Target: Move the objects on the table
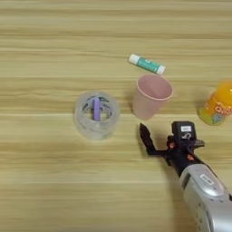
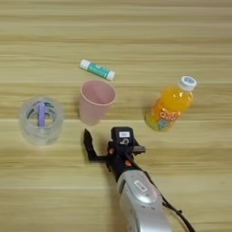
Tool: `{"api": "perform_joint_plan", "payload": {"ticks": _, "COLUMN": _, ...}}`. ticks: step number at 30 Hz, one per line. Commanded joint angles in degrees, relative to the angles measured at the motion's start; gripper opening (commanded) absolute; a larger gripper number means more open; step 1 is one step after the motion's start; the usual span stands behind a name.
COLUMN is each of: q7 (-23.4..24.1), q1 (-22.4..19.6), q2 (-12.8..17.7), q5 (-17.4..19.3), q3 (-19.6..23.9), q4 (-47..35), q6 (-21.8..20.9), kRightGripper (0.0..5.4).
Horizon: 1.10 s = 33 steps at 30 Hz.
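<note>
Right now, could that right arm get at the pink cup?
Probably yes. The gripper sits just in front of the pink cup, with bare table between them and nothing blocking.

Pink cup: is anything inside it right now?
The pink cup stands upright with nothing visible in the part of its interior that shows. Its near wall hides the lower inside from view.

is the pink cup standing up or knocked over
Upright. The cup stands on its base on the table, its round open mouth facing up, the inside wall visible. What I can see of the inside looks empty.
</note>
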State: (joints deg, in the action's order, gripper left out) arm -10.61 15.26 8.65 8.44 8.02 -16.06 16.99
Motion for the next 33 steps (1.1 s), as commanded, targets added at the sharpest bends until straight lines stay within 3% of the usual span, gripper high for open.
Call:
{"api": "perform_joint_plan", "payload": {"ticks": 1, "q7": 2.2, "q1": -0.2, "q2": 0.9, "q5": -0.4, "q3": 2.9, "q4": -4.3, "q6": -0.4, "kRightGripper": 5.38}}
{"api": "perform_joint_plan", "payload": {"ticks": 7, "q7": 5.8, "q1": -2.2, "q2": 0.7, "q5": 0.6, "q3": 8.2, "q4": -3.4, "q6": -0.4, "kRightGripper": 5.38}}
{"api": "perform_joint_plan", "payload": {"ticks": 18, "q7": 9.3, "q1": -5.2, "q2": 1.9, "q5": -0.6, "q3": 12.9, "q4": 0.0, "q6": -1.8, "kRightGripper": 5.38}}
{"api": "perform_joint_plan", "payload": {"ticks": 33, "q7": 9.8, "q1": -8.6, "q2": 3.4, "q5": -0.9, "q3": 15.4, "q4": 4.1, "q6": -4.1, "kRightGripper": 5.38}}
